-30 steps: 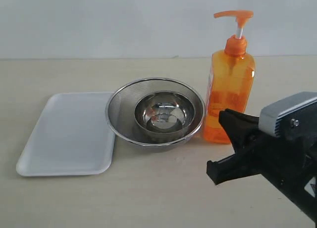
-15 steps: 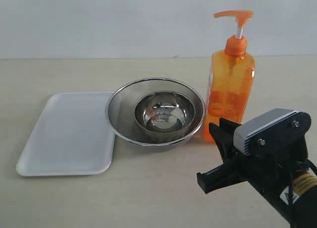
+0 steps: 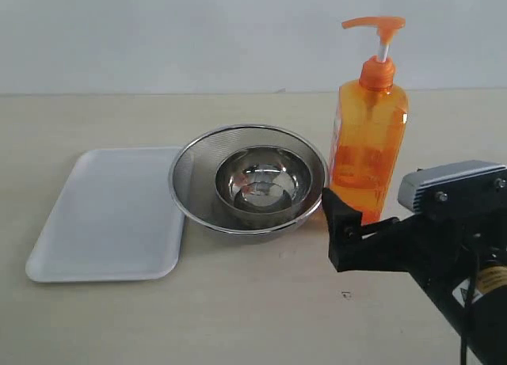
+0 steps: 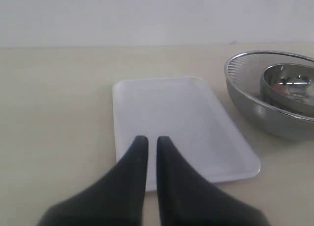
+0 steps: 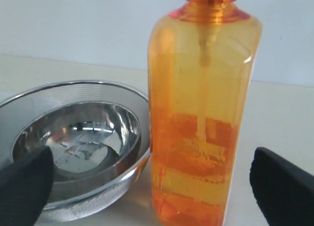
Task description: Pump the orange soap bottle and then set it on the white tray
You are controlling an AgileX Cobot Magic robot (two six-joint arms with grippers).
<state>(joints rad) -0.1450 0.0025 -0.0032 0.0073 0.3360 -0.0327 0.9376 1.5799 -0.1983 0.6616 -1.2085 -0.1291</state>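
Note:
The orange soap bottle (image 3: 368, 139) stands upright on the table just right of the strainer, its pump head (image 3: 375, 22) raised. My right gripper (image 3: 356, 230) is low in front of the bottle's base and open wide. In the right wrist view the bottle (image 5: 203, 103) fills the gap of the right gripper (image 5: 154, 187), and neither black fingertip (image 5: 24, 184) touches it. The white tray (image 3: 111, 214) lies flat at the left with nothing on it. The left gripper (image 4: 152, 140) hovers shut short of the near edge of the tray (image 4: 171, 113), holding nothing. It is out of the exterior view.
A round steel mesh strainer (image 3: 194, 171) with a smaller steel bowl (image 3: 261, 179) inside sits between tray and bottle, close to the bottle's side. It also shows as the strainer (image 4: 245, 96) and the strainer (image 5: 29, 96). A pale wall runs behind the table.
The right gripper has swung left and levelled out, coming up to the bottle's base with its fingers to either side. Bottle, strainer and tray have not moved.

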